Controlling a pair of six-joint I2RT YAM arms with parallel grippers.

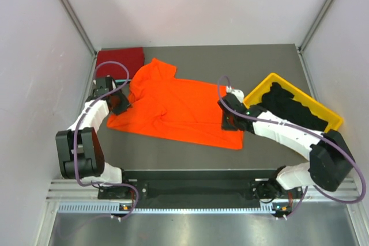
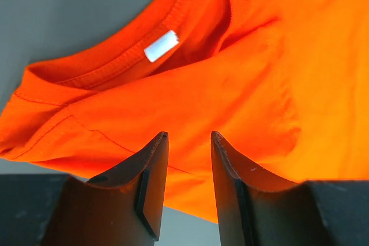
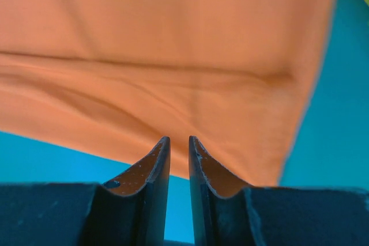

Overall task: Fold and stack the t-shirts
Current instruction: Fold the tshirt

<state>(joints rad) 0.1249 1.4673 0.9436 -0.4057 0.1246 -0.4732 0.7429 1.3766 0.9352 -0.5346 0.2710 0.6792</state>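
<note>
Working on the orange t-shirt (image 1: 179, 105), laid out flat in the middle of the table (image 1: 259, 61). Runs lengthwise from left to right across the top view, dipping a little toward the right: collar (image 2: 124, 56) with white label (image 2: 161, 45) at the left end, hem (image 1: 239, 142) at the right end, one sleeve (image 1: 164, 68) poking toward upper centre.

Met at the collar end, left of centre in the frame, by the left end effector (image 2: 189, 136): spread, with a bare gap, pinching nothing, cloth straight ahead and just under the tips.

Met at the hem end, right of centre and near the cloth's lower right corner, by the right end effector (image 3: 177, 139): drawn close but parted by a narrow slit, with no cloth seen inside it.

Equally near to both arms, then, with one at each end of the long axis. Probably calls for a pinch at collar and hem alike, then a fold bringing one end over the other.

Elsewhere: a folded dark red t-shirt (image 1: 120, 60) at upper left, just beyond the collar end and likely the stacking spot. Also black t-shirts (image 1: 288, 105) heaped in the yellow bin (image 1: 262, 87) at right, beside the hem end.
</note>
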